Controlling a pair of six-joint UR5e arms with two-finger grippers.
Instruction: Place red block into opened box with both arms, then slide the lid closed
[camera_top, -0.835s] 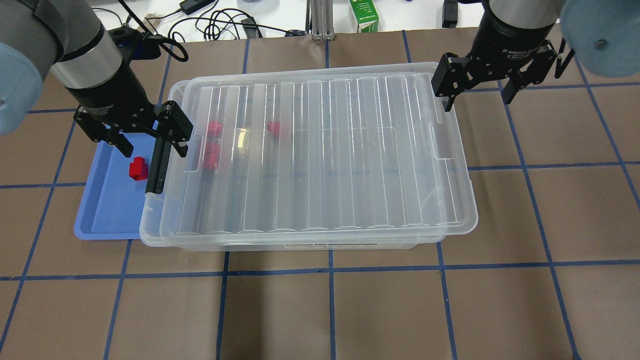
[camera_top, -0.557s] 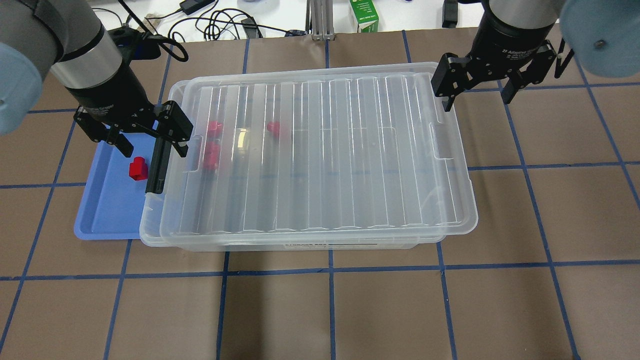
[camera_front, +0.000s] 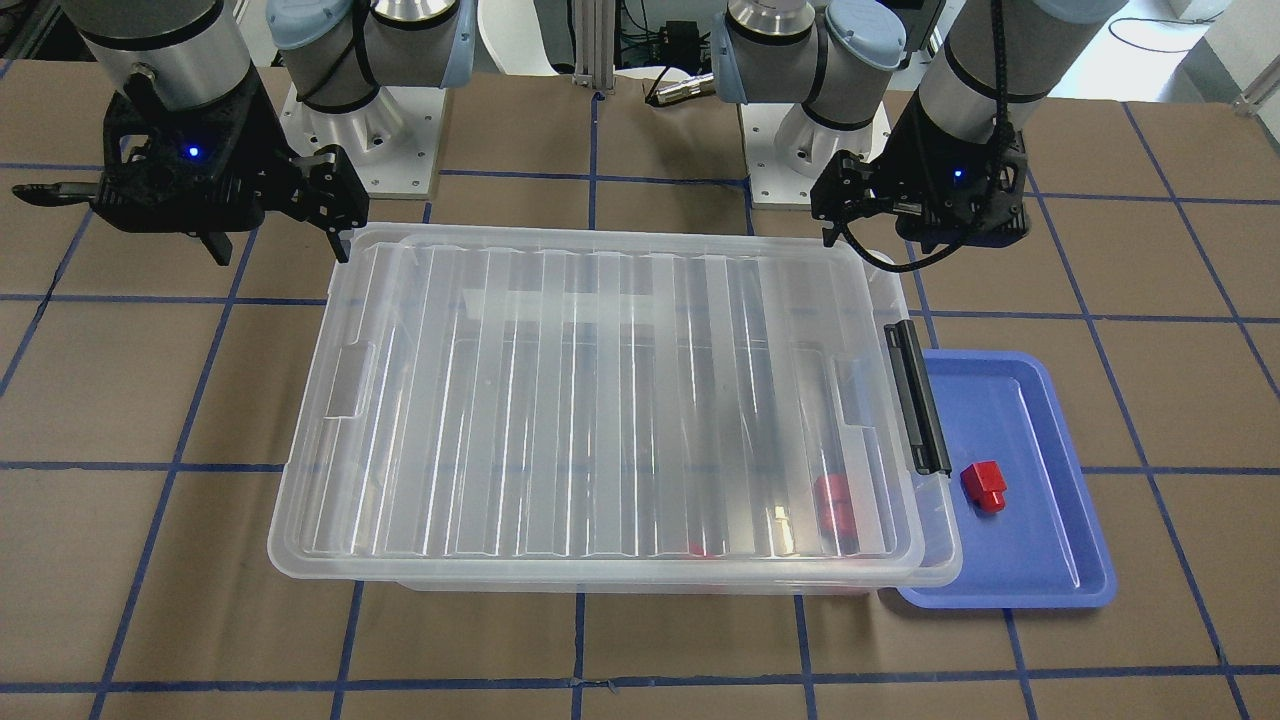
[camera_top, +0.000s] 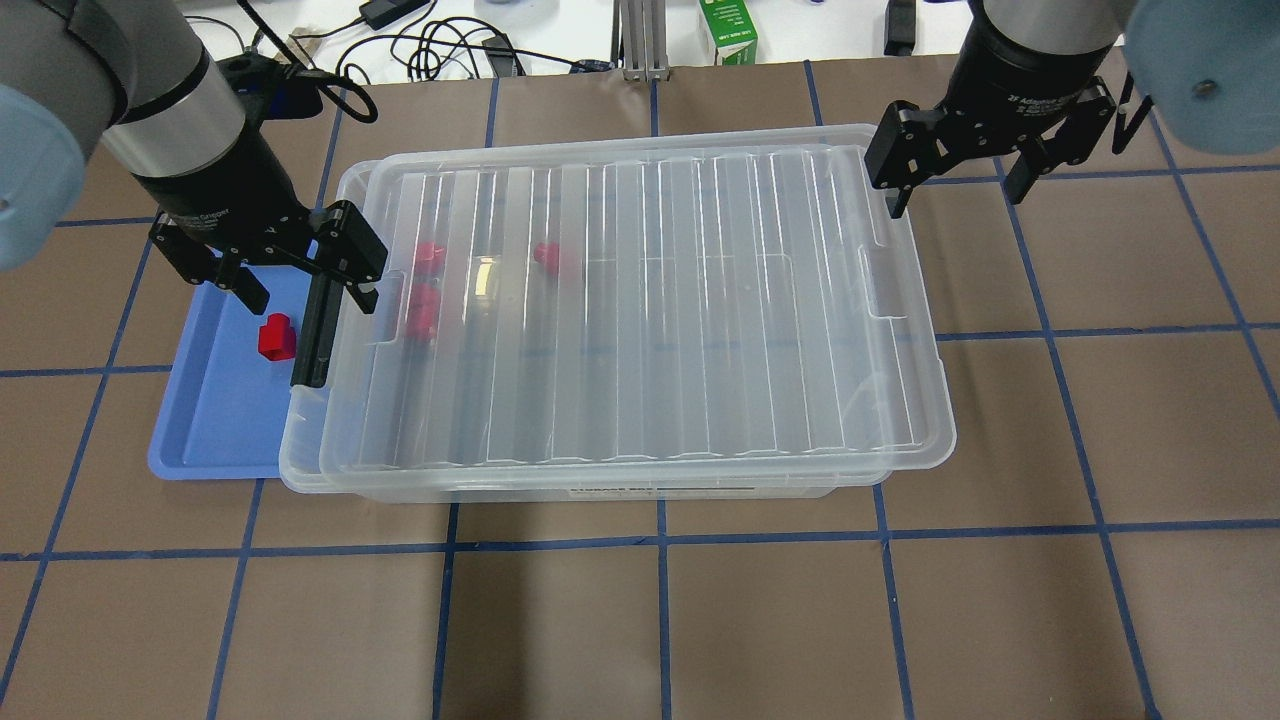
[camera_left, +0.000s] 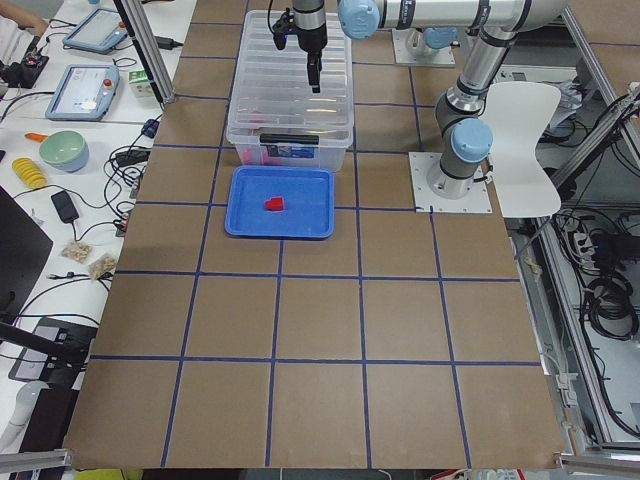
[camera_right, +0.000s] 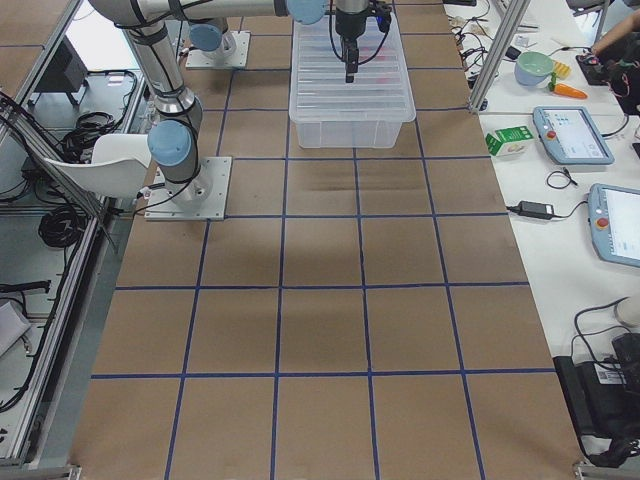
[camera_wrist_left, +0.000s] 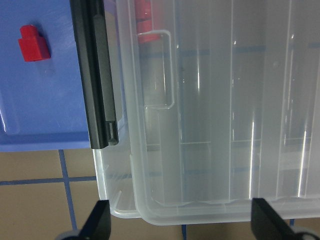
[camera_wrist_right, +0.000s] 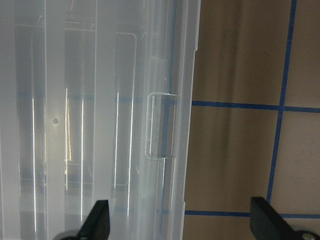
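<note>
Through the ribbed lid (camera_top: 640, 300) the red blocks (camera_top: 422, 310) inside the box (camera_top: 450, 488) showed only as blurred pink smears, their shapes and number past telling. The box's left end hid the adjoining edge of the blue tray (camera_top: 210, 430). In the left wrist view the top edge cut off one block inside, and only two fingertips of the left hand (camera_wrist_left: 182, 222) showed at the bottom; the right hand (camera_wrist_right: 182, 222) was cropped alike. In both side views the hands were too small to judge.
</note>
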